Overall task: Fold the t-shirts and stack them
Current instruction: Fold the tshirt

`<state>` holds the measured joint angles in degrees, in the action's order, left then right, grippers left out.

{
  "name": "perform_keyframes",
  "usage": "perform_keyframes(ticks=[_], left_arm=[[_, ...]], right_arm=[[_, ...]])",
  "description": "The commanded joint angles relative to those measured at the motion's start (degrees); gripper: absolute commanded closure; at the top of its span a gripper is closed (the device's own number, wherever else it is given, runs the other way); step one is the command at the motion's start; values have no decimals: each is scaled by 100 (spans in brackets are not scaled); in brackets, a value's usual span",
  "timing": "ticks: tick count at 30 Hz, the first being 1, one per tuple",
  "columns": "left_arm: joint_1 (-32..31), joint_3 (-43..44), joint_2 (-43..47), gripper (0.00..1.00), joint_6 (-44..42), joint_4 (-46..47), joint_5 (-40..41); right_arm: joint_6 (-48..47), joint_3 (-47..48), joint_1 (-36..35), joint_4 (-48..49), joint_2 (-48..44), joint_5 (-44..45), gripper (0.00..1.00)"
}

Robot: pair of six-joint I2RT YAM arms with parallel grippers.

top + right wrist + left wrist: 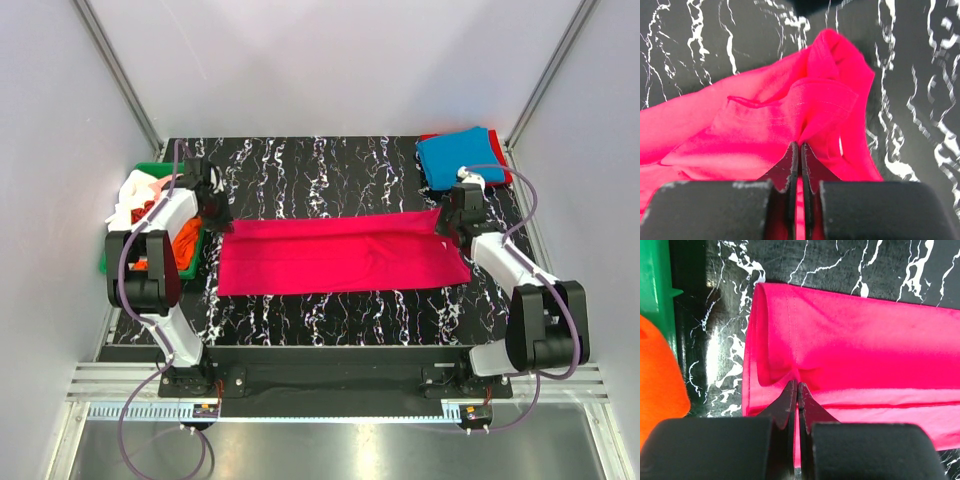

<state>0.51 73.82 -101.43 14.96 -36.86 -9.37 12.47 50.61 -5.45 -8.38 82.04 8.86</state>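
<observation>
From above, the left gripper (213, 212) and right gripper (447, 225) each cover the far corner of the magenta t-shirt (340, 253) where they meet it. The wrist views show both sets of jaws pinched tight with magenta cloth between the tips, the left gripper (798, 390) on a smooth doubled edge and the right gripper (799, 150) on a bunched, rumpled end. Whether that bunch is sleeve or hem cannot be told. The left arm hides much of the green bin (150, 170); the white t-shirt (130, 195), peach-pink t-shirt (160, 185) and orange t-shirt (186, 240) in it show only in part. The red t-shirt (428, 138) is almost wholly under the folded blue t-shirt (460, 155) at the far right corner.

The magenta t-shirt lies as a long flat band across the middle of the black marbled table (300, 170). Its left end is just beside the bin and its right end is near the blue t-shirt. Bare tabletop runs behind it to the far edge, and a narrower strip lies in front
</observation>
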Motion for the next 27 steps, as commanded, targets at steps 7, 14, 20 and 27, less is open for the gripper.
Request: perform_keyframes(ticks=[7,14,20,27], left_arm=[[-25,36,70,100,-151,540,506],[-16,-227,79,100,-222,751,524],[-315,-342,158,100,-310,724,646],[-623,-404,369,100,-345,636,1603]], right_arm=[[608,-745,36,759,-645,344,100],[906,-1088,36,777,-821,266,100],[1345,-1106,36,637,-804,-271,99],[1724,-1211,36,302,-760,-245,100]])
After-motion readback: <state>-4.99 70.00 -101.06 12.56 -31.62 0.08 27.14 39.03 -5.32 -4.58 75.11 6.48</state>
